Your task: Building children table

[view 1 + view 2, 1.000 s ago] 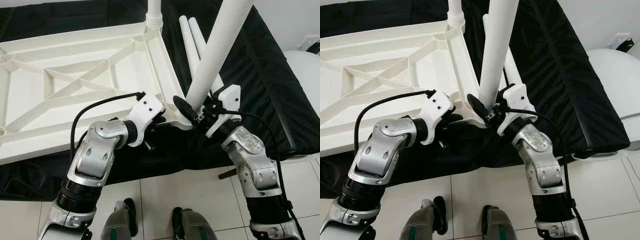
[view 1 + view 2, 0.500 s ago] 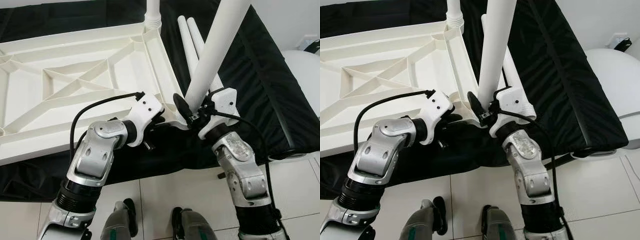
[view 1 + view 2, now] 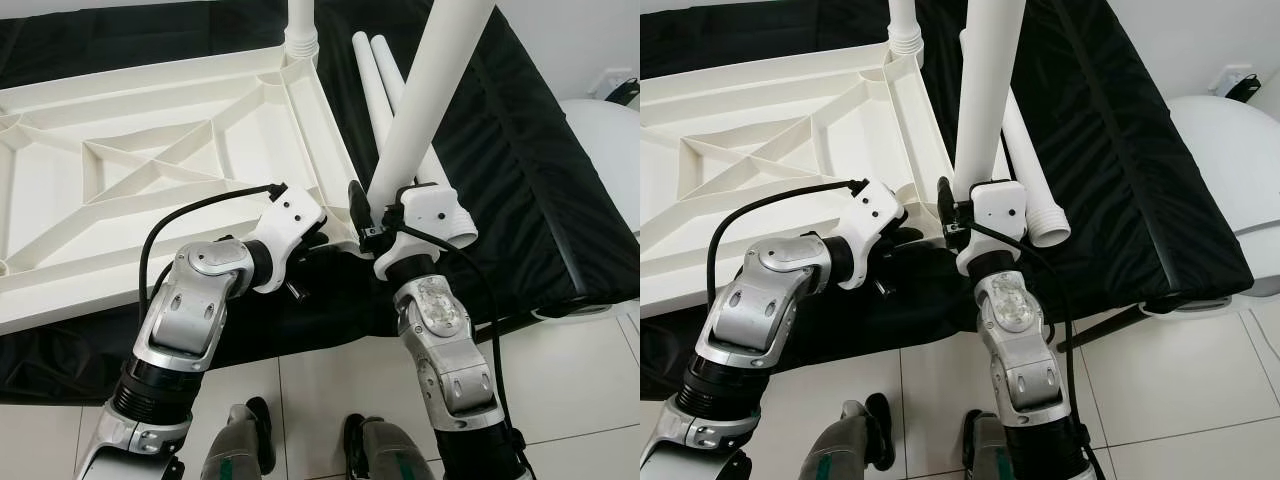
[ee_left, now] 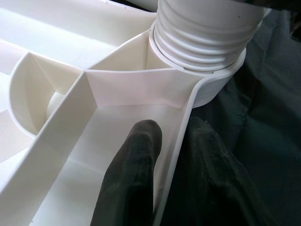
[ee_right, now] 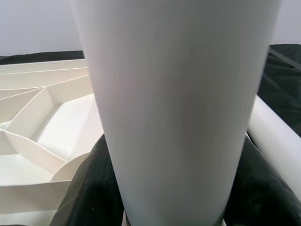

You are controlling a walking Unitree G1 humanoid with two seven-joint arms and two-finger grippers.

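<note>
A white table top (image 3: 150, 170) lies upside down, ribs up, on a black cloth. One white leg (image 3: 302, 25) stands in its far right corner. A second leg (image 3: 425, 90) leans slightly right above the near right corner, its threaded end (image 4: 202, 33) sitting in the corner socket. My right gripper (image 3: 372, 215) is shut on this leg low down, black fingers (image 5: 84, 188) on both sides. My left gripper (image 3: 318, 240) is shut on the table top's rim (image 4: 181, 127) beside that socket, one finger (image 4: 136, 160) inside the rim and one outside. Two loose legs (image 3: 1035, 190) lie on the cloth.
The black cloth (image 3: 520, 180) covers a low platform that ends just before my feet. A white rounded object (image 3: 610, 140) stands at the far right. Pale floor tiles (image 3: 330, 390) lie below me.
My right wrist has turned around the leg and its forearm has swung left, under the leg. The leg's foot has stayed at the corner socket. The left gripper has held still.
</note>
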